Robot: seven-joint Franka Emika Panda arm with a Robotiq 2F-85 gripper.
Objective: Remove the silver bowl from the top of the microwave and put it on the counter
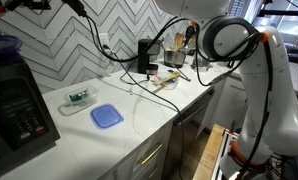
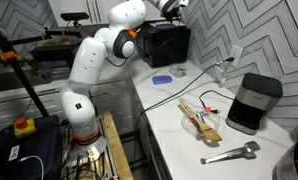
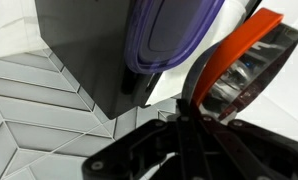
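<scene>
In the wrist view my gripper (image 3: 189, 97) is shut on the rim of the silver bowl (image 3: 247, 58). The bowl looks orange on the rim and shiny inside, and it is tilted on edge. It is close beside the dark blue-purple bowl (image 3: 169, 35), which rests on the black microwave (image 3: 84, 50). In an exterior view my gripper (image 2: 174, 8) is above the top of the microwave (image 2: 167, 45), at the frame's upper edge. The microwave with its keypad (image 1: 19, 110) stands at the end of the white counter (image 1: 139, 110). The purple bowl (image 1: 1, 45) sits on top of it.
A flat blue square lid (image 1: 106, 116) and a small clear container (image 1: 77, 97) lie on the counter near the microwave. Further along are a clear container of utensils (image 2: 201, 118), a black appliance (image 2: 254, 100) and metal tongs (image 2: 229, 153). A chevron-tiled wall runs behind.
</scene>
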